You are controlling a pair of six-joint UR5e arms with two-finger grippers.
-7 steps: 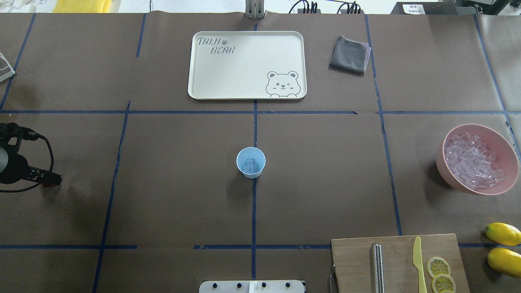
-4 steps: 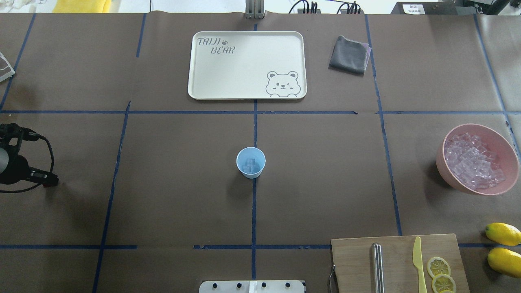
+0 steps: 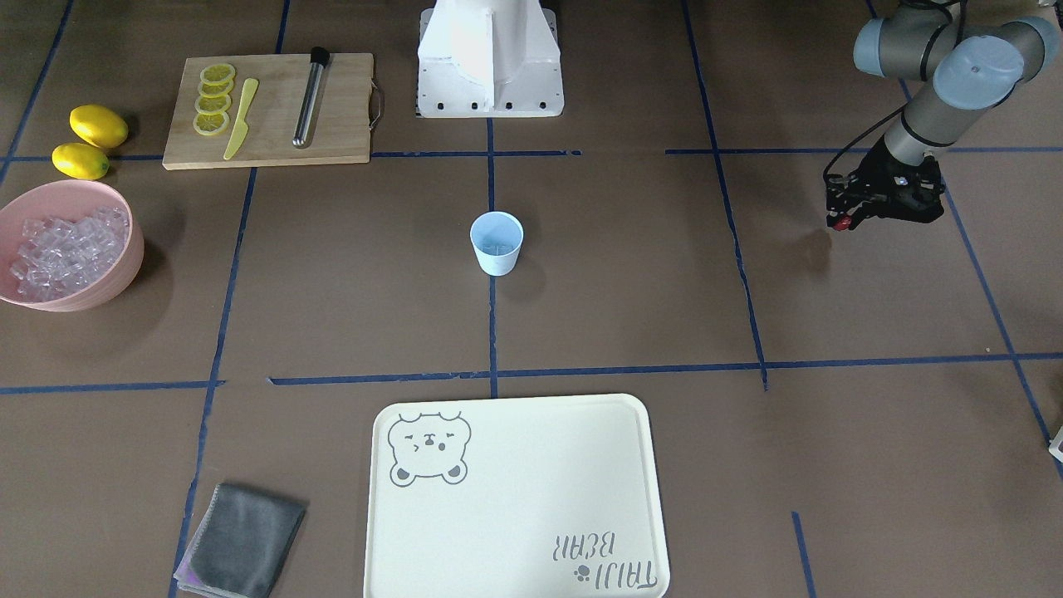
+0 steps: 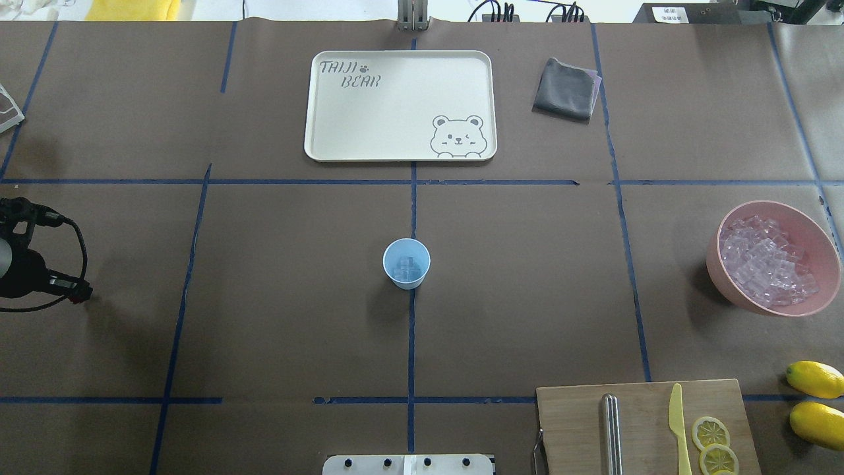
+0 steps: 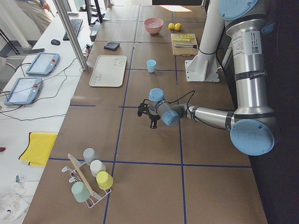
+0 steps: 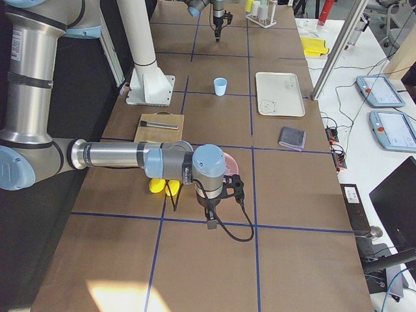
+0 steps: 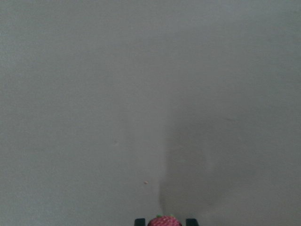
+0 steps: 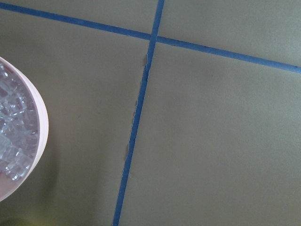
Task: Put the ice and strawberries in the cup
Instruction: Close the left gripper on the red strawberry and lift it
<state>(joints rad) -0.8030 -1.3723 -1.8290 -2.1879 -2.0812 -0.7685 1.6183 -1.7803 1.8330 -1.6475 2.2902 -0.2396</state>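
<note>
1. While the left end effector (image 3: 840,221) hangs over bare table (image 4: 277,316) far out on the robot's left, it pinches the strawberry (image 7: 164,221) between its fingertips;
2. the cup (image 4: 409,284) stands upright mid-table on a blue tape line (image 4: 411,343), some ice (image 4: 404,268) inside, well apart from that arm;
3. more ice heaps in the pink bowl (image 4: 713,264) on the robot's right;
4. the right end effector (image 6: 211,220) hovers near that bowl; whether spread or pressed together, I cannot tell.

cup (image 4: 406,264) mid-table, tray (image 4: 395,105) beyond; bowl (image 4: 714,260) right
</note>
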